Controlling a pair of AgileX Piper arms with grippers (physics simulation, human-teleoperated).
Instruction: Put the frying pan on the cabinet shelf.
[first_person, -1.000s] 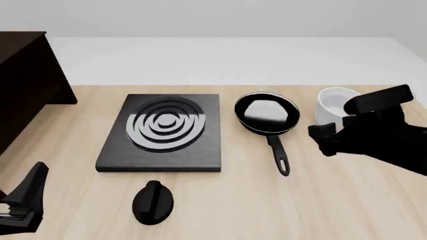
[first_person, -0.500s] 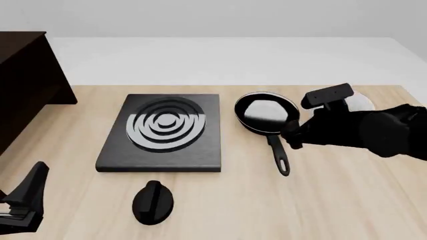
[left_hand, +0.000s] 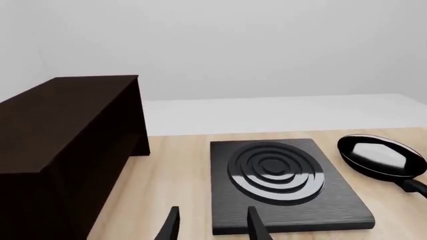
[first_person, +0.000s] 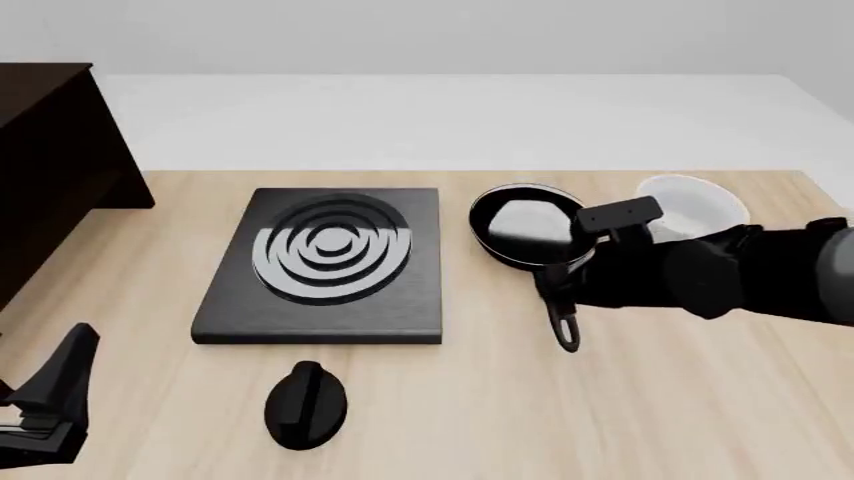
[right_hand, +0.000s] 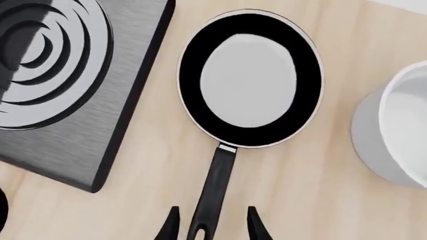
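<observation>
Currently the frying pan (first_person: 530, 225) is seen lying on the counter (first_person: 694, 400) beside the stove plate (first_person: 327, 262); its handle is straddled by the right gripper (right_hand: 210, 226), fingers apart, not yet clamped.

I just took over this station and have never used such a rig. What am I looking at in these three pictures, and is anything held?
Two robot arms work at a wooden table. The front view looks down from behind them; each wrist view looks along one gripper's fingers. On the table lie a stove plate, the frying pan, a white bowl and a black knob. The dark cabinet stands at the far left. The right gripper is open, its fingers on either side of the pan's handle, not closed on it. The left gripper is open and holds nothing.
</observation>
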